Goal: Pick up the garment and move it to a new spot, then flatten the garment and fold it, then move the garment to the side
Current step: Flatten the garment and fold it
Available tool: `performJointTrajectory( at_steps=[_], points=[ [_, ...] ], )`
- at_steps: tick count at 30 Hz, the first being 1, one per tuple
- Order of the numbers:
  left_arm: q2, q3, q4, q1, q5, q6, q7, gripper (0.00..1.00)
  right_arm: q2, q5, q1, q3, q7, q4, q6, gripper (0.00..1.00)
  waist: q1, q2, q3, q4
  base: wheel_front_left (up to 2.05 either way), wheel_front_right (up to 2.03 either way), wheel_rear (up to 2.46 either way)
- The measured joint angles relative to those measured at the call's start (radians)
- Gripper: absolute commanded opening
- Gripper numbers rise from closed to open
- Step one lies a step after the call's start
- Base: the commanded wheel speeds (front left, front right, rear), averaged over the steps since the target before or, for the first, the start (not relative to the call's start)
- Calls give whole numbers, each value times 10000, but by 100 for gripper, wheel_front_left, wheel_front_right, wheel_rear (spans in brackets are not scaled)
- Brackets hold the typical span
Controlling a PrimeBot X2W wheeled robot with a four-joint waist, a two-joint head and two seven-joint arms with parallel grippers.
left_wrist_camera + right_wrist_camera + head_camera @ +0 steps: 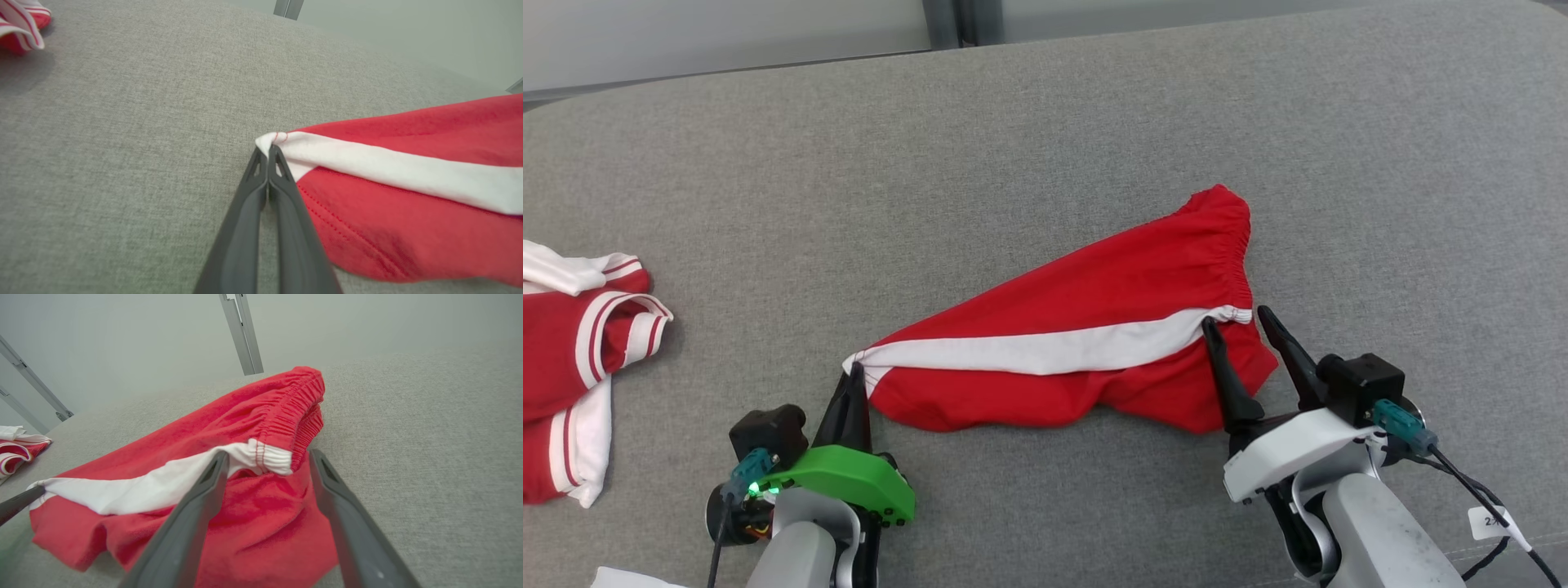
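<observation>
From my station I see the garment (pixel 1094 327), a pair of red shorts with a white stripe (pixel 1045 351) down the side, lying on the grey fabric surface (pixel 1045 122) just off centre in the head view. It is stretched from a hem corner at 8 o'clock to the gathered waistband (pixel 1241 245) at 2 o'clock. The left gripper (pixel 854 384), under its green housing (pixel 849 482) at 7 o'clock, has its fingers (pixel 241 228) pressed together and clamped on that hem corner, right where the stripe ends; the left wrist view shows the white tip of cloth pinched at the fingertips of the left gripper (pixel 267 149). The right gripper (pixel 1236 317) sits at 4 o'clock with its fingers (pixel 186 531) spread wide apart. In the right wrist view the stripe's waistband end lies between the tips of the right gripper (pixel 268 454), with nothing gripped. I cannot tell whether either finger touches the cloth. A pile of red-and-white clothing (pixel 580 343) rests at the 9 o'clock edge, well apart from the shorts. A white tag (pixel 1490 523) on the right arm's cable (pixel 1462 478) bears a mark starting with "2"; the rest is too small to read.
</observation>
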Motion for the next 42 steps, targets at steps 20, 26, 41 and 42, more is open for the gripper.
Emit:
performJointTrajectory(
  at_steps=[20,26,41,42],
  points=[
    [0,59,-23,316,242,0,0,0,-77,230,-67,94,0,128,0,0,0,0,-272,201,0,0,0],
    [-4,209,-347,411,355,-2,2,0,-71,268,35,-107,0,-192,0,0,0,-1,-586,168,0,0,0],
    [138,1350,-1981,-1001,2142,-658,2,0,-209,568,-673,-359,2,-1126,0,0,0,-1,-1964,13,0,0,0],
    [196,1429,-2061,-1193,2211,-715,2,0,-249,568,-776,-384,2,-1168,0,0,0,-1,-2014,1,0,0,0]
  ],
)
